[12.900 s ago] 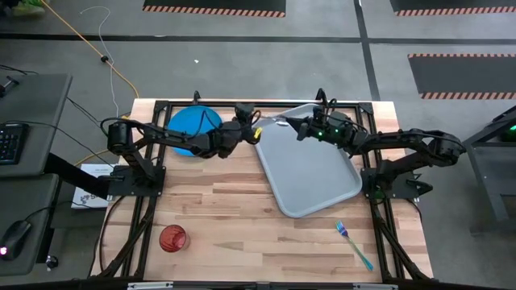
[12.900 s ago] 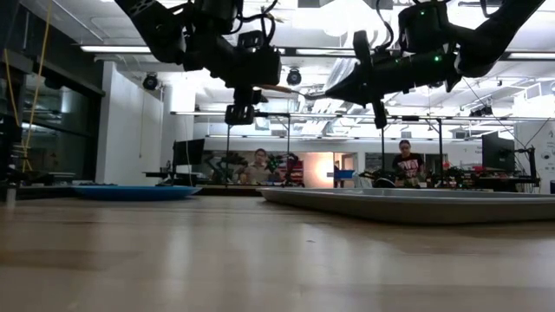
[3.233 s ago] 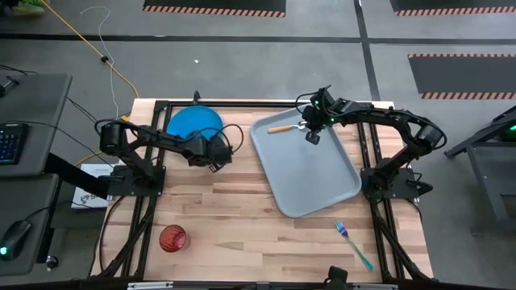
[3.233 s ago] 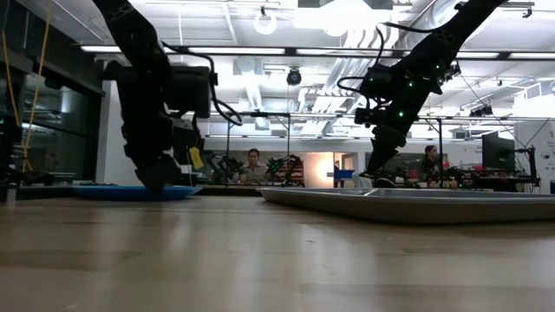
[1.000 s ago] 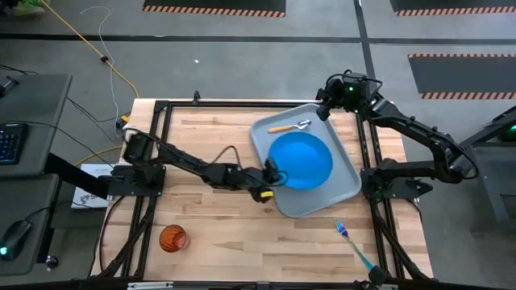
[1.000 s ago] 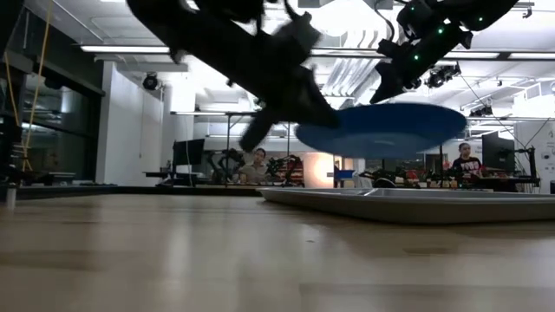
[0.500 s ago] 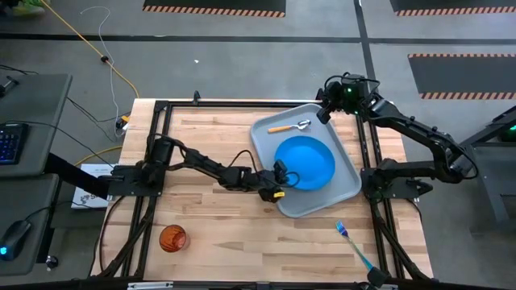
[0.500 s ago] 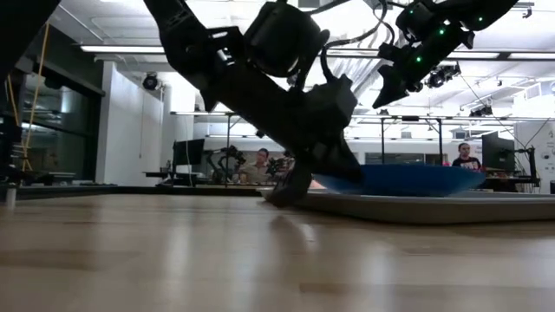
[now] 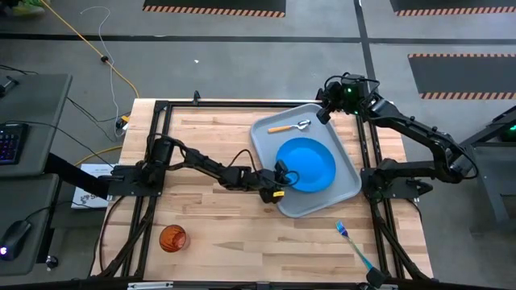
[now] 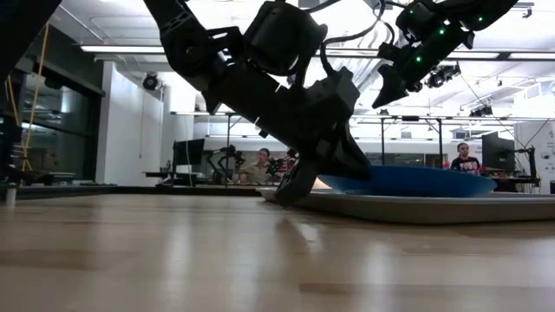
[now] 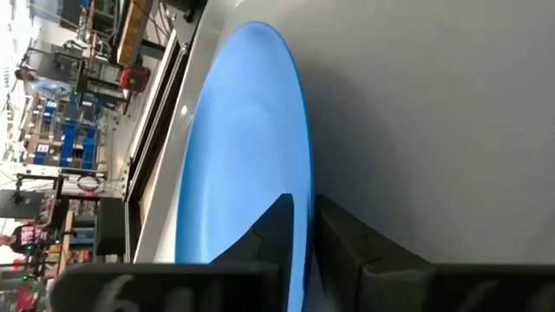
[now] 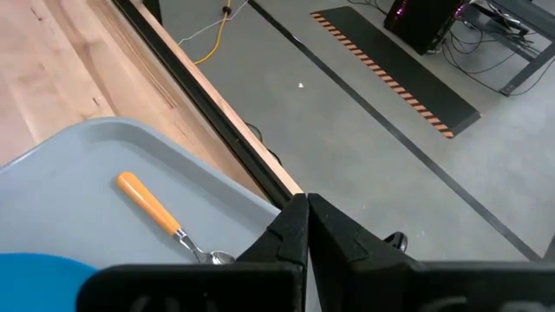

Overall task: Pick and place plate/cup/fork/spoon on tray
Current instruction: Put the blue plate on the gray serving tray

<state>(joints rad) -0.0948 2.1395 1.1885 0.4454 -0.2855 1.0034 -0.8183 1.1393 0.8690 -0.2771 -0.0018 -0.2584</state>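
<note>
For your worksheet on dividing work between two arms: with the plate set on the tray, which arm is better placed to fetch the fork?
Probably the right. The fork lies on the right gripper's side of the table, and that gripper carries nothing, while the left gripper grips the plate.

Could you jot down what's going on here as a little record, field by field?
left gripper: shut on the plate's rim, at the tray's near-left side
plate: on the tray, one edge slightly lifted
tray: holds plate and spoon
spoon: lying on tray's far end
right gripper: shut, empty, raised over tray's far corner
cup: on table, near-left
fork: on table, near-right
</note>
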